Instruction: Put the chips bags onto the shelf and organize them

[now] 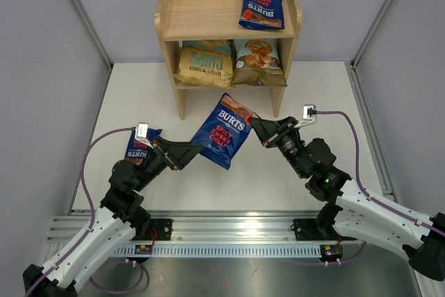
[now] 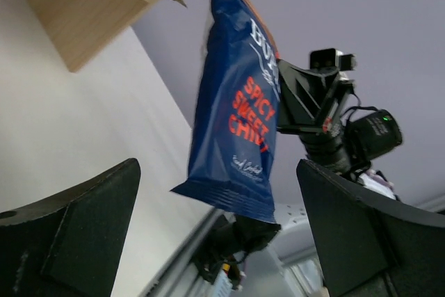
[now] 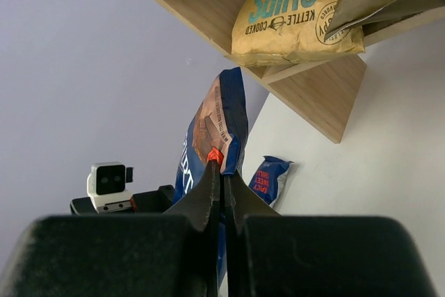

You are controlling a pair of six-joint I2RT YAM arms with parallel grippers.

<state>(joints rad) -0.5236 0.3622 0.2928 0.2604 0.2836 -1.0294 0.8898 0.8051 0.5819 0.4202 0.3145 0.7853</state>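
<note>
My right gripper (image 1: 254,122) is shut on the top edge of a dark-blue Burts bag (image 1: 224,130), holding it up in front of the wooden shelf (image 1: 170,29); the bag hangs in the left wrist view (image 2: 236,109) and shows in the right wrist view (image 3: 219,126). My left gripper (image 1: 197,151) is open and empty, just left of the bag's lower corner. A second Burts bag (image 1: 141,145) lies on the table by the left arm. A third Burts bag (image 1: 261,6) lies on the top tier. The tan-and-teal bag (image 1: 205,62) and the cassava bag (image 1: 259,60) sit on the lower tier.
The white table (image 1: 297,193) is fenced by grey walls on three sides. A metal rail (image 1: 229,231) runs along the near edge by the arm bases. The left half of the shelf's top tier is bare wood.
</note>
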